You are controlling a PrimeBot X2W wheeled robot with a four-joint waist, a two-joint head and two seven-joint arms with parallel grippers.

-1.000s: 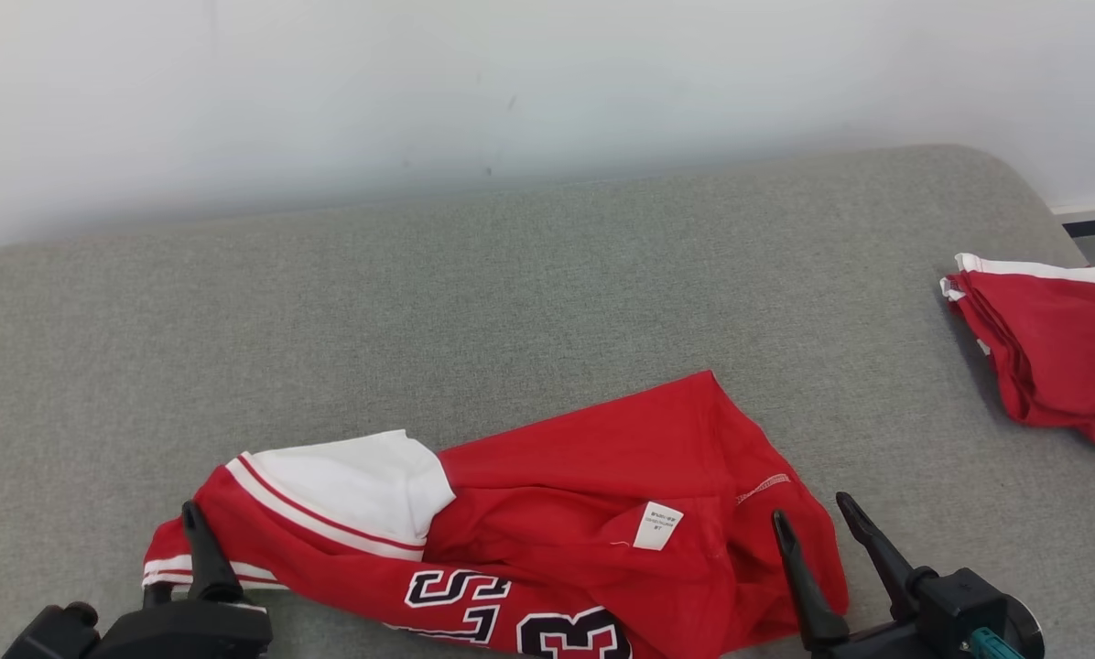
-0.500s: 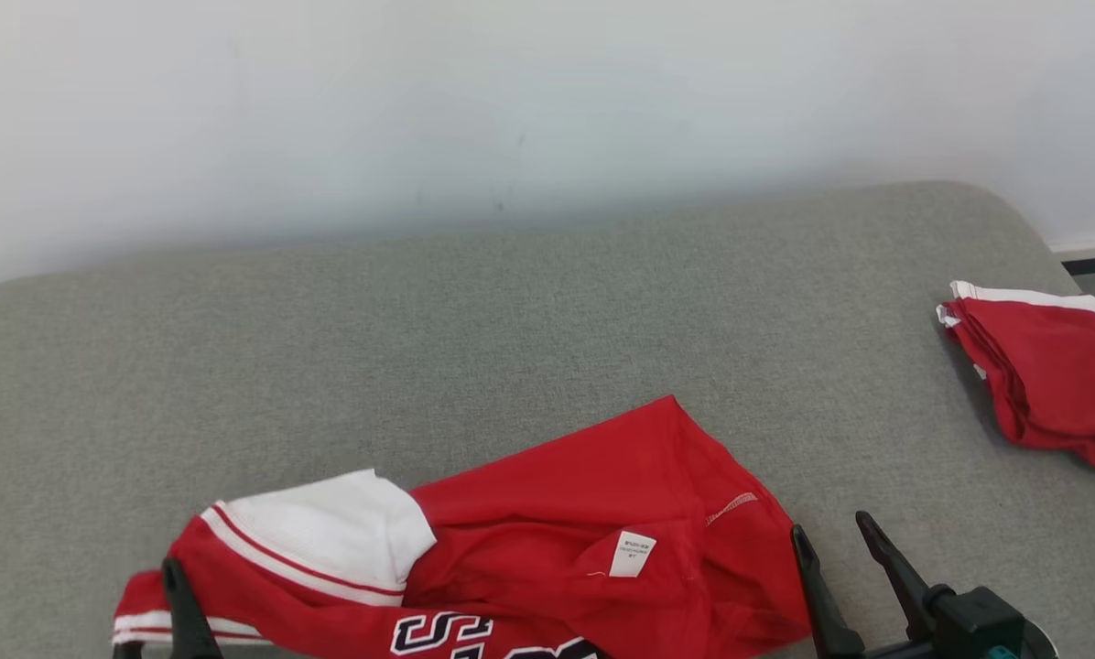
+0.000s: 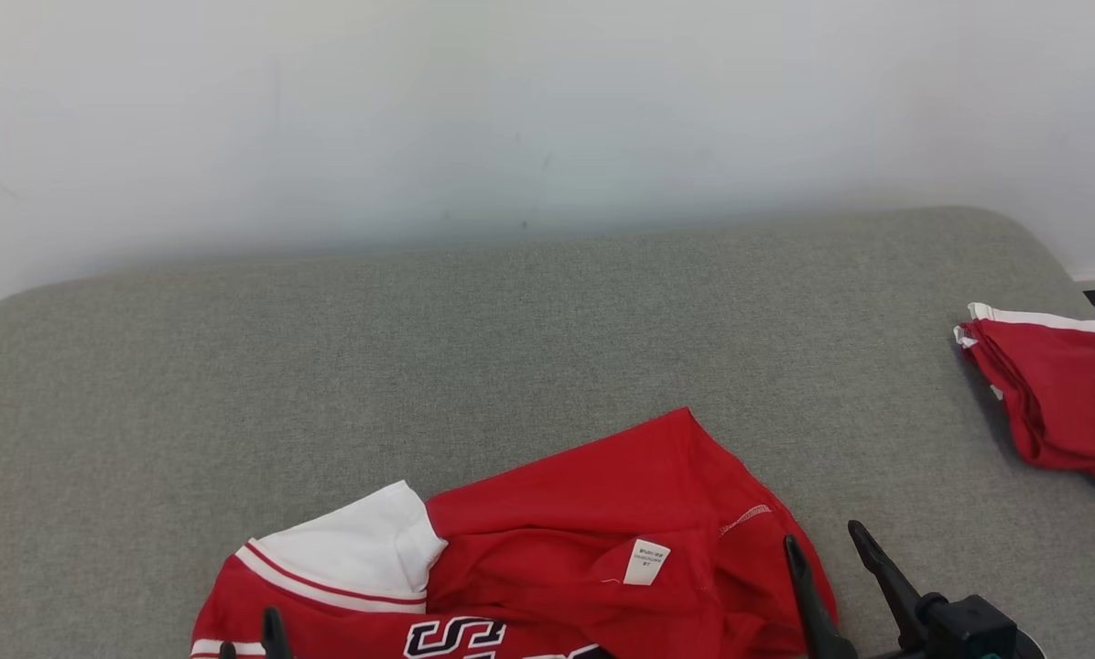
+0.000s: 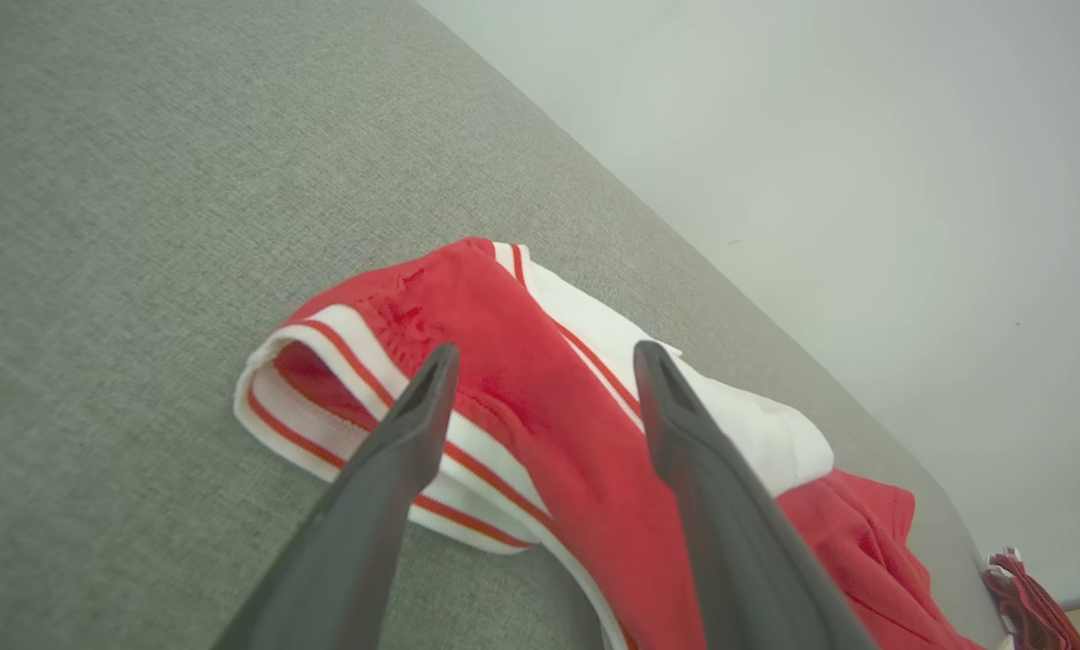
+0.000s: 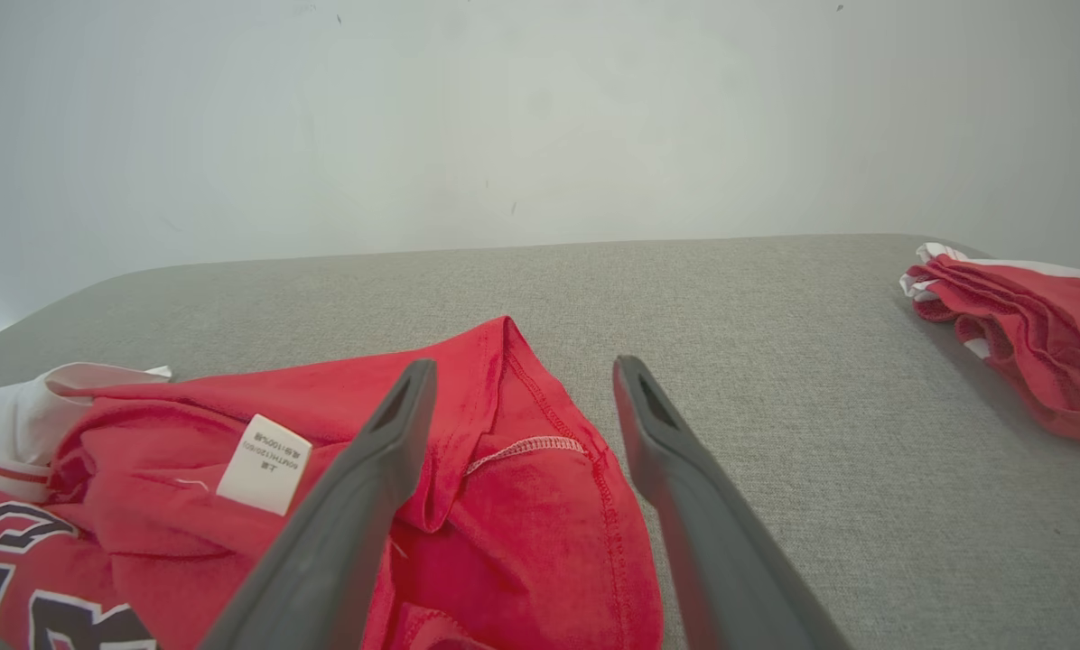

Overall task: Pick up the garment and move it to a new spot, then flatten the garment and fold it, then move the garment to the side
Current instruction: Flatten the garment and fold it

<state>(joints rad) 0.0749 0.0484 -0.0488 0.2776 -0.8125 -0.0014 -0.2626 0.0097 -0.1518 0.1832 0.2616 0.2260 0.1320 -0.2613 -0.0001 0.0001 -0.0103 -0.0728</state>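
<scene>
Table (image 3: pixel 547 329): broad, round-cornered, covered in coarse grey weave.
Garment (image 3: pixel 593 494): crumpled red jersey at the table's near edge, with a white sleeve and striped cuffs.
Second red garment (image 3: pixel 1060 403): folded, far right.
Left tool (image 4: pixel 547 350): dark tapered fingers spread wide by the striped cuff, empty.
Right tool (image 3: pixel 822 537): equally wide, empty, at the right hem.
Label (image 3: pixel 647 561): small, white.

It looks like a bare test room — plain white wall (image 3: pixel 547 110) across the upper frame, grey fabric-covered surface (image 3: pixel 511 348) filling the lower part.

Left gripper (image 4: pixel 547 354), fingers (image 4: pixel 395 451) apart, over the white-striped end of the red garment (image 4: pixel 540 433) on grey cushion (image 4: pixel 143 181).
</scene>
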